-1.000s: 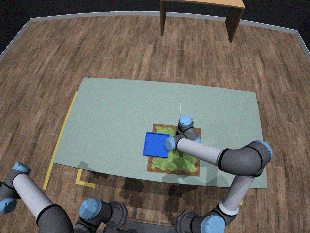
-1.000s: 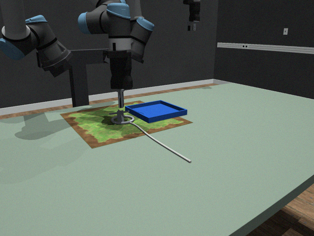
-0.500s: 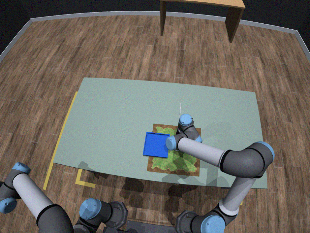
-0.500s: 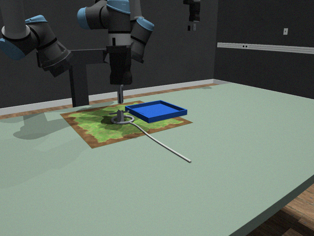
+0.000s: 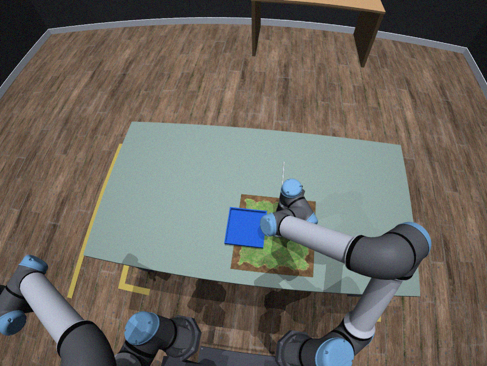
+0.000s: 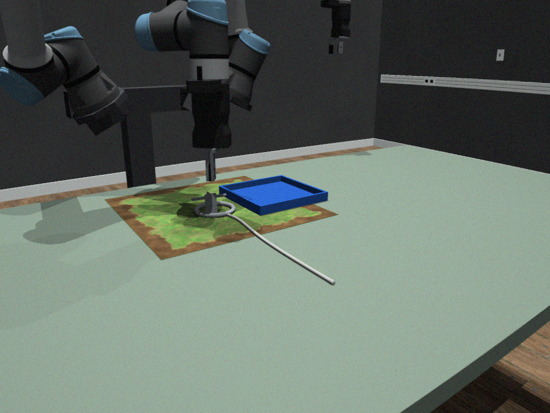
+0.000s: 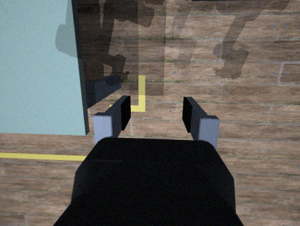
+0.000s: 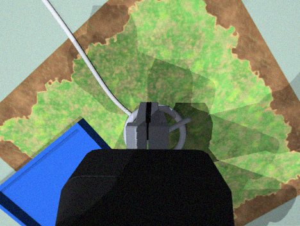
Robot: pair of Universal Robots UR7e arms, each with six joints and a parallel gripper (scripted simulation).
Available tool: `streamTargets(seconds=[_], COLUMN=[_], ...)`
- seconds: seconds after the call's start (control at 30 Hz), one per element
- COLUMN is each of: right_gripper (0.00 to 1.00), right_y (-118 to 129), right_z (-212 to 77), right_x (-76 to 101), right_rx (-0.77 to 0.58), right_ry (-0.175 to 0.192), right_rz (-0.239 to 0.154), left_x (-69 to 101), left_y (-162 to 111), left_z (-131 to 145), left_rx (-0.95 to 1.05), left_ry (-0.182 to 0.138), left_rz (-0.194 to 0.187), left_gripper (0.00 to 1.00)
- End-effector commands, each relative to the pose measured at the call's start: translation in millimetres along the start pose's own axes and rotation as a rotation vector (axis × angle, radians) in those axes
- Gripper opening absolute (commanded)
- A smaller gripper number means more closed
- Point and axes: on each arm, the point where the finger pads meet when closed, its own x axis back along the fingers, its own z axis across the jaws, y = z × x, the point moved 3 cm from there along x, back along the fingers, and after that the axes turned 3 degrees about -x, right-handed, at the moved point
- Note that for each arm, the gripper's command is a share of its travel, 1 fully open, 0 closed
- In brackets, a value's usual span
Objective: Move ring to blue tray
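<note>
The ring (image 6: 233, 207) (image 8: 183, 128) is encircling the stake (image 6: 210, 202); its crossbar (image 6: 195, 198) (image 8: 184, 122) is jutting sideways. Right gripper (image 6: 210, 179) (image 8: 148, 104), fingers pressed together, is hovering above; left gripper (image 7: 156, 113) is spreading wide.

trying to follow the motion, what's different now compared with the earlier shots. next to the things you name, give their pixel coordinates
The right gripper (image 6: 210, 179) (image 8: 149, 113) has risen further above the stake (image 6: 210, 203), its fingers shut on nothing. Nothing was taken hold of or let go. The ring (image 6: 215, 214) (image 8: 182, 128) around the stake, the blue tray (image 5: 245, 227) (image 6: 273, 194) (image 8: 45, 180) and the left arm (image 5: 51, 301) stayed put.
</note>
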Motion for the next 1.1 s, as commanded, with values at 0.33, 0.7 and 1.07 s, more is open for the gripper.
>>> streamTargets(seconds=[0.33,0.7,1.07], right_gripper=[0.00,0.00,0.00], right_y=[0.0,5.3,21.1], right_z=[-2.7,-2.1,-3.1], right_x=[3.7,3.3,3.5], right_rx=[0.000,0.086,0.384], right_ry=[-0.007,-0.006,-0.006], right_rz=[0.002,0.001,0.001], left_x=[-0.3,-0.3,-0.3], left_y=[-1.2,-1.2,-1.2], left_z=[1.2,1.2,1.2], left_rx=[0.004,0.004,0.004], left_ry=[0.001,0.001,0.001], left_rz=[0.001,0.001,0.001], left_gripper=[1.00,1.00,1.00])
